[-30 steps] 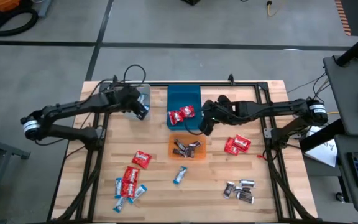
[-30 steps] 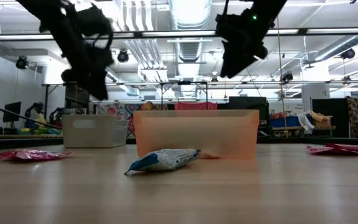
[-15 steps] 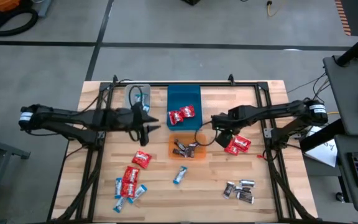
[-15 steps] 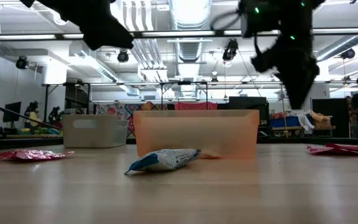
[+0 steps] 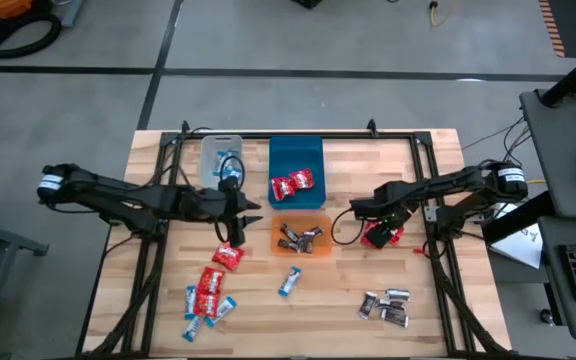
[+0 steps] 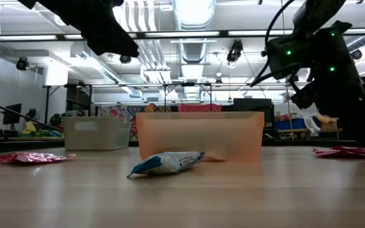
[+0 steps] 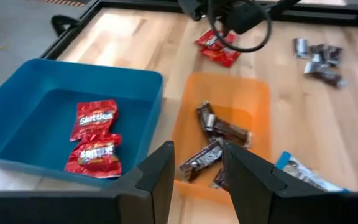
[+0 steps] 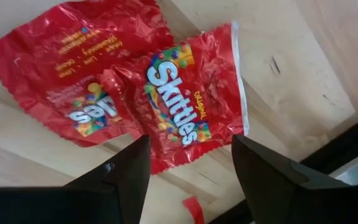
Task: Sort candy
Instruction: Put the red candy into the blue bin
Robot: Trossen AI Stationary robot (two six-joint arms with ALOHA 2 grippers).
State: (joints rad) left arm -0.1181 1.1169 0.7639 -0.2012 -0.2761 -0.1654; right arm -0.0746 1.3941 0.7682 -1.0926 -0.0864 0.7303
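Observation:
Two red candy packs (image 8: 154, 106) lie on the wood at the table's right (image 5: 380, 236). My right gripper (image 8: 190, 177) hangs just above them, pointing down, open, a finger on either side of the nearer pack's edge. My left gripper (image 7: 196, 180) is open and empty, held above the table just left of the orange bin (image 5: 301, 236). That bin holds dark brown-silver candies (image 7: 219, 134). The blue bin (image 5: 296, 160) holds two red packs (image 7: 94, 138). Loose candy lies near the front: red (image 5: 228, 257), blue-and-white (image 5: 289, 281) and dark (image 5: 385, 306).
A clear bin (image 5: 221, 158) stands at the far left beside the blue bin. A mixed pile of red and blue-and-white candies (image 5: 205, 297) sits at the near left. A black metal frame (image 5: 438, 250) runs along the table's edges. A blue-and-white candy lies on the wood between the orange bin and the near edge.
My left gripper has swung from the clear bin toward the table's middle and near side, ending beside the orange bin. My right gripper has gone from the blue bin's right edge toward the right, sunk low over the red packs, and tipped to point down.

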